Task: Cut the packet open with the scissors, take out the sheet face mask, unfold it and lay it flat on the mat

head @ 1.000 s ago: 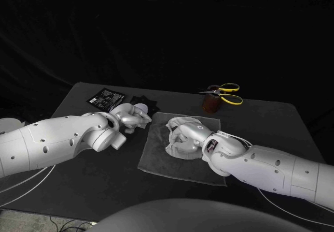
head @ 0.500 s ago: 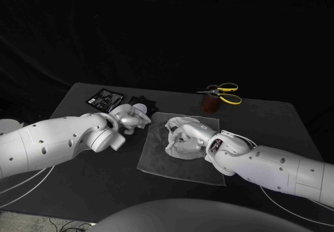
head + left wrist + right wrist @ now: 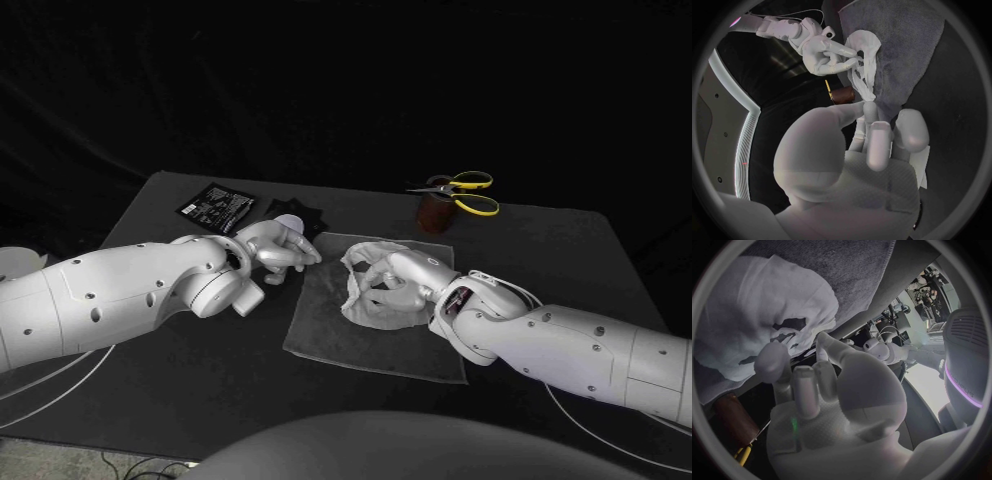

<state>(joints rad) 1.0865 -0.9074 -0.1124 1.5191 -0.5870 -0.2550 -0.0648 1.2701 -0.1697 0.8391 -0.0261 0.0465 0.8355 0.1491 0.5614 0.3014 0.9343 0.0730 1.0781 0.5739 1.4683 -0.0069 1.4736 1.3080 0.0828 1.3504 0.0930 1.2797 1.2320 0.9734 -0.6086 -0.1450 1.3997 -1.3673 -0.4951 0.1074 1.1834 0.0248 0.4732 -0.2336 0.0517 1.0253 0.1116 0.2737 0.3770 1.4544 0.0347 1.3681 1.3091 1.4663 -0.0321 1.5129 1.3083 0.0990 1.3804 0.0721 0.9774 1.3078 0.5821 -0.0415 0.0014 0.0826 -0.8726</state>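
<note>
In the head view, my right hand [image 3: 387, 272] sits over the far half of the mat [image 3: 339, 340], its fingers closed on the sheet face mask [image 3: 378, 308]. The mask is a crumpled white heap under and around that hand, held up above the mat. My left hand [image 3: 277, 248] hovers at the mat's left edge, just beside the mask but apart from it. Its fingers point toward the right hand, and I see nothing in them.

The packet [image 3: 218, 207] lies near the far left corner of the tabletop [image 3: 188, 380], well apart from both hands. A small dark scrap [image 3: 296, 212] lies between it and the mat; I cannot make out what it is. The scissors [image 3: 469, 190] stand in a brown holder [image 3: 436, 215] by the tabletop's far edge, beyond the mat.

In the left wrist view, my left hand's fingers [image 3: 878, 142] reach forward with gaps between them, empty. Beyond them, the right hand pinches a fold of the mask and holds it up off the mat. The mask's hanging end seems to meet my left thumb tip, but I cannot tell whether they touch.

In the right wrist view, the right hand's fingertips [image 3: 773, 357] lie against the mask's near edge. The palm hides the contact itself. The mask's eye and mouth openings show, though much of it is bunched.
</note>
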